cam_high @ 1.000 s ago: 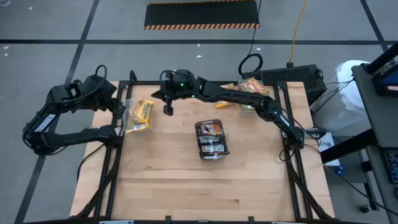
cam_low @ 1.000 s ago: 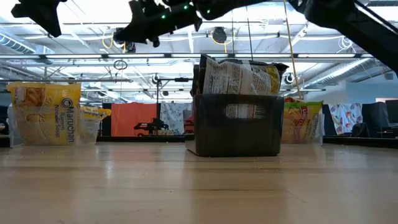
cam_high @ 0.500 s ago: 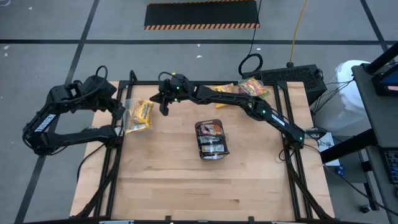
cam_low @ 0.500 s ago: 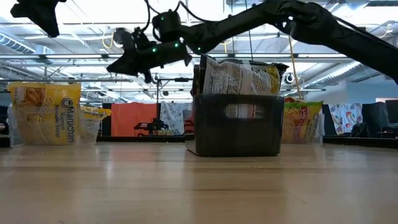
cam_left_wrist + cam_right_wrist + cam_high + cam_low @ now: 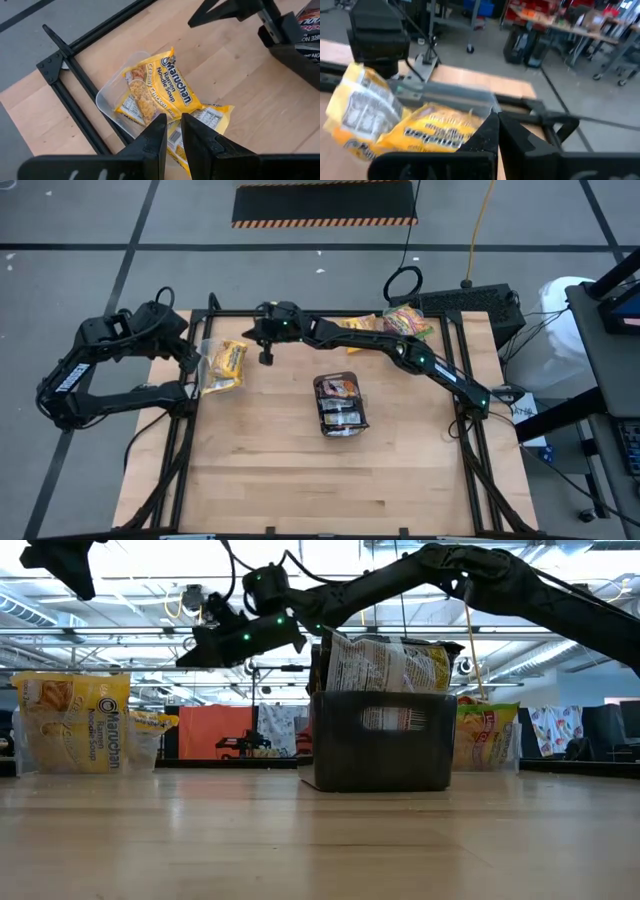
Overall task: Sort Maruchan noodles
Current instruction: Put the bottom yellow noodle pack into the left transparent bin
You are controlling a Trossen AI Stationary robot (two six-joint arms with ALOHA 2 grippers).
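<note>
Yellow Maruchan noodles packets (image 5: 224,366) lie piled in a clear tub (image 5: 107,97) at the table's far left. Dark brown packets (image 5: 340,388) stand in a dark tray (image 5: 385,752) at mid-table. Orange, green-edged packets (image 5: 404,320) lie at the far right. My right gripper (image 5: 266,357) hangs shut and empty in the air just right of the yellow pile, pointing toward it (image 5: 435,127). My left gripper (image 5: 174,125) hovers above the same pile, its fingers nearly together with nothing between them.
The black table frame (image 5: 75,75) runs along the far and left edges beside the clear tub. Bare wooden tabletop (image 5: 330,480) stretches across the near half. In the low view the right arm (image 5: 420,570) passes over the dark tray.
My right gripper has come down and gone a little toward the table's left, toward the yellow packets, staying shut. The packets and the tray have not moved.
</note>
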